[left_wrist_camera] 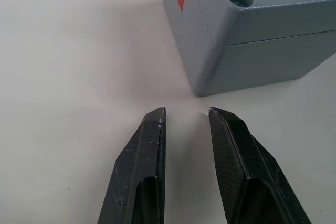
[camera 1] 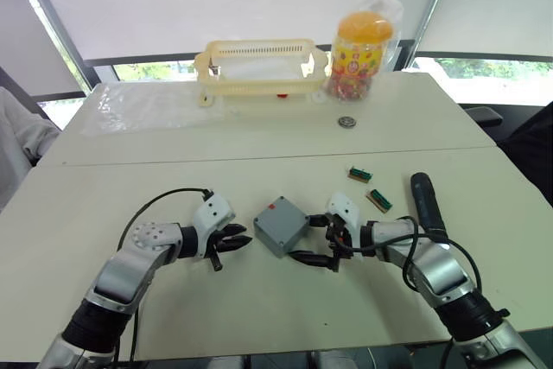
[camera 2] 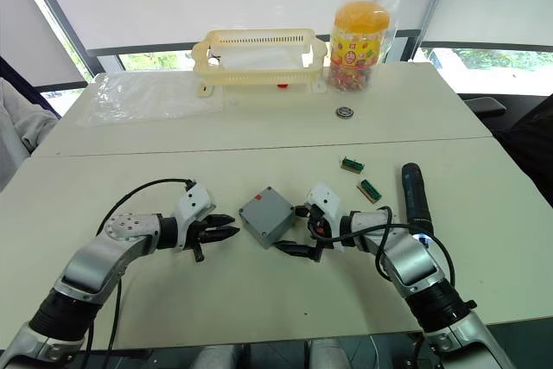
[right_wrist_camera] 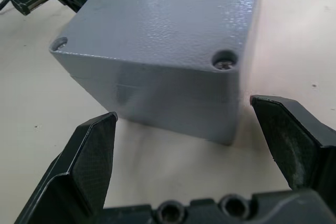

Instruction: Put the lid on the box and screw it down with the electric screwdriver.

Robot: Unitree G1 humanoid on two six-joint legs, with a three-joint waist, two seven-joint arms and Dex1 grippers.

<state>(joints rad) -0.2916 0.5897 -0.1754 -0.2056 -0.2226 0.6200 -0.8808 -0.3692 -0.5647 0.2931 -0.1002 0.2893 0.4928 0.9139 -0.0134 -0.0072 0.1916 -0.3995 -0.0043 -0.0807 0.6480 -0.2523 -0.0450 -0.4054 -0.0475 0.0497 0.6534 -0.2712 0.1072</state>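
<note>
Box (camera 1: 280, 224) sits mid-bench (camera 1: 259, 140) with the lid (right_wrist_camera: 173, 14) already on top, seam visible along the side, a screw seen in one corner hole, another corner hole looks empty. Right pincer (camera 1: 318, 244) spread wide, straddling the box corner, not touching; left pincer (camera 1: 232, 242) slightly parted, holding nothing, tips just beside the box's other side. Electric screwdriver (camera 1: 427, 205) lies on the bench to the right, beside the right forearm, untouched. Two small green bit strips (camera 1: 370, 187) near it; basket (camera 1: 261, 69), candy jar (camera 1: 360, 56) and a small round disc (camera 1: 346, 122) at the far end, well apart. Risks, judged: closing on the corner could twist or slide the box on the smooth bench and shift the lid off its holes; right arm swinging back for the screwdriver could roll it away or catch the cable; driver picked up tilted would miss the hole
</note>
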